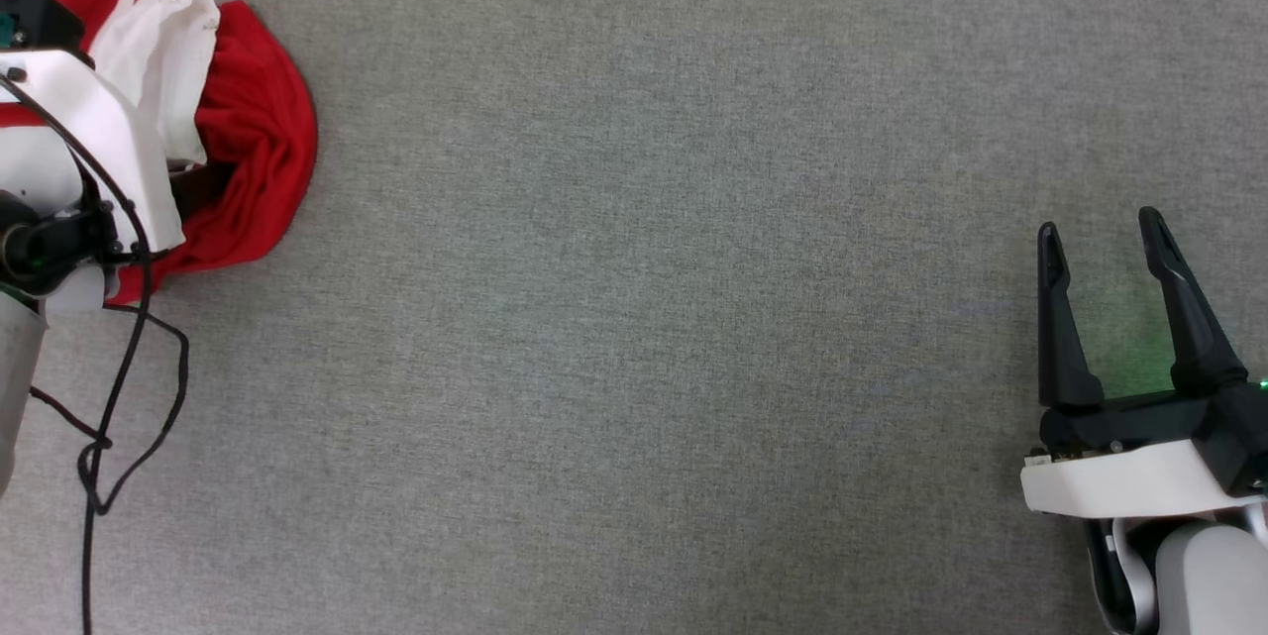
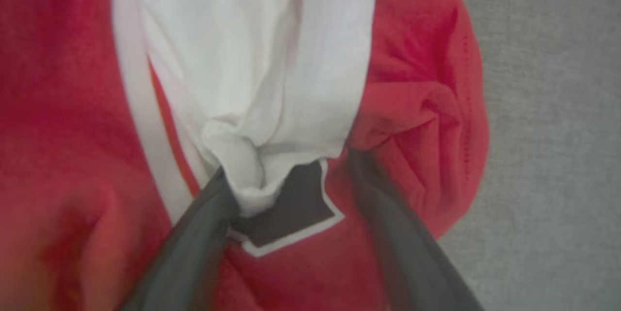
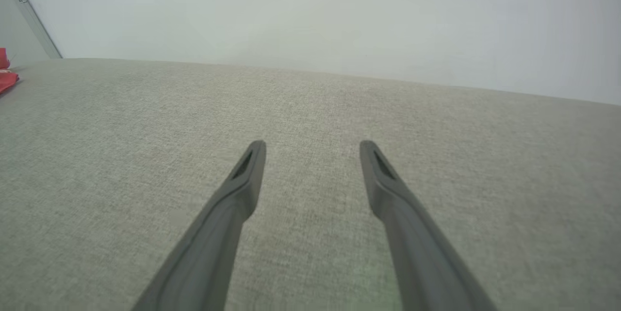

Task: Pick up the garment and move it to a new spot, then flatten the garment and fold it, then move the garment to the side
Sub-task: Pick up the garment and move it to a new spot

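Observation:
The garment [image 1: 260, 125], red with a white sleeve, lies bunched at the far left of the grey surface. My left arm's white wrist hangs over it and covers part of it. In the left wrist view the garment [image 2: 427, 83] is very close, and its white sleeve [image 2: 252, 58] and dark chest mark [image 2: 296, 204] lie between the fingers. My left gripper [image 2: 286, 175] is open, tips pressed into the folds. My right gripper [image 1: 1100, 226] stands open and empty at the lower right, far from the cloth. In its own view the right gripper [image 3: 313, 146] hovers over bare surface, a red scrap of garment [image 3: 6, 78] at the left edge.
A grey woven surface [image 1: 644, 318] spreads between the two arms. A black cable [image 1: 129, 387] loops down from my left wrist over the surface's left side. A pale wall [image 3: 339, 10] rises behind the surface's far edge.

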`<state>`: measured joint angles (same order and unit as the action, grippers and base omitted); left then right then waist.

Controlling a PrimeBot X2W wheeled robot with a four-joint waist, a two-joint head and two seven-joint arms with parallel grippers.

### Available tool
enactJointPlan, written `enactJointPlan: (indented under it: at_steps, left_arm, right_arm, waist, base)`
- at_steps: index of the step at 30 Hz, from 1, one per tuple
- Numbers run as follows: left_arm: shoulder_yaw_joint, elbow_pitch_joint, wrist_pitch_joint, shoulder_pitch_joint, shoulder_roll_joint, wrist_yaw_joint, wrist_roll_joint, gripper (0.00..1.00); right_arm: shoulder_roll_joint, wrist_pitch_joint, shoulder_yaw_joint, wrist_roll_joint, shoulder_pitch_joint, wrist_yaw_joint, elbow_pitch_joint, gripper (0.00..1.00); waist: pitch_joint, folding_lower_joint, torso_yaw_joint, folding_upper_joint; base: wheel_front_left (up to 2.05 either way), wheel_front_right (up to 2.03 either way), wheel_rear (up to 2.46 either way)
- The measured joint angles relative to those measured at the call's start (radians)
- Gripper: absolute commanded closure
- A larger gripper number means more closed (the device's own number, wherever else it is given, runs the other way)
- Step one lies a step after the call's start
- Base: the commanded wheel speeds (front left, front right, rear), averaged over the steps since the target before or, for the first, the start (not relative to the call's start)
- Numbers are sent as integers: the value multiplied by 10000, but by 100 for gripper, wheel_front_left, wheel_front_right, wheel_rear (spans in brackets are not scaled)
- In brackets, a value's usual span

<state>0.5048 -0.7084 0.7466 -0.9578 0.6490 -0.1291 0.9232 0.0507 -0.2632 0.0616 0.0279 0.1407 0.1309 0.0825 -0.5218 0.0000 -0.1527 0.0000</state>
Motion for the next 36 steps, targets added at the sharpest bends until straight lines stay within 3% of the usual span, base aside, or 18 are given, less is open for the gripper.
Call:
enactJointPlan:
  at_steps: [4, 5, 6, 14, 24, 32, 36]
  left_arm:
    - [314, -165, -63, -151, -29, 2, 127, 0]
    - [412, -176, -84, -180, -17, 2, 144, 15]
    - [502, -194, -121, -225, -13, 2, 153, 100]
    - [1429, 150, -957, -559, 299, 2, 180, 100]
    - [2865, 1918, -1783, -1502, 972, 0, 136, 100]
    - [4213, 3545, -1912, -2215, 1026, 0, 67, 100]
    - [4661, 4113, -1956, -2620, 702, 0, 146, 100]
  right_arm:
    - [0, 0, 2, 67, 38, 0, -2, 0]
    - [0, 0, 2, 69, 43, 0, -10, 0]
    - [0, 0, 0, 71, 60, 0, -19, 0]
    - [0, 0, -71, 48, 65, 0, -146, 0]
    - [0, 0, -278, -430, -202, 0, -443, 0]
    - [0, 0, -376, -830, -381, 0, -573, 0]
    - [0, 0, -382, -999, -430, 0, -593, 0]
  waist:
    - [-130, 0, 16, 0]
    - [-142, 0, 11, 0]
    - [-141, 0, 8, 0]
    - [242, 0, -99, 0]
    - [1369, 0, -202, 0]
    - [2150, -2, 61, 0]
    - [2340, -2, 464, 0]
  base:
    - [0, 0, 0]
    - [0, 0, 0]
    - [0, 0, 0]
    - [0, 0, 0]
    - [0, 0, 0]
    - [0, 0, 0]
    - [0, 0, 0]
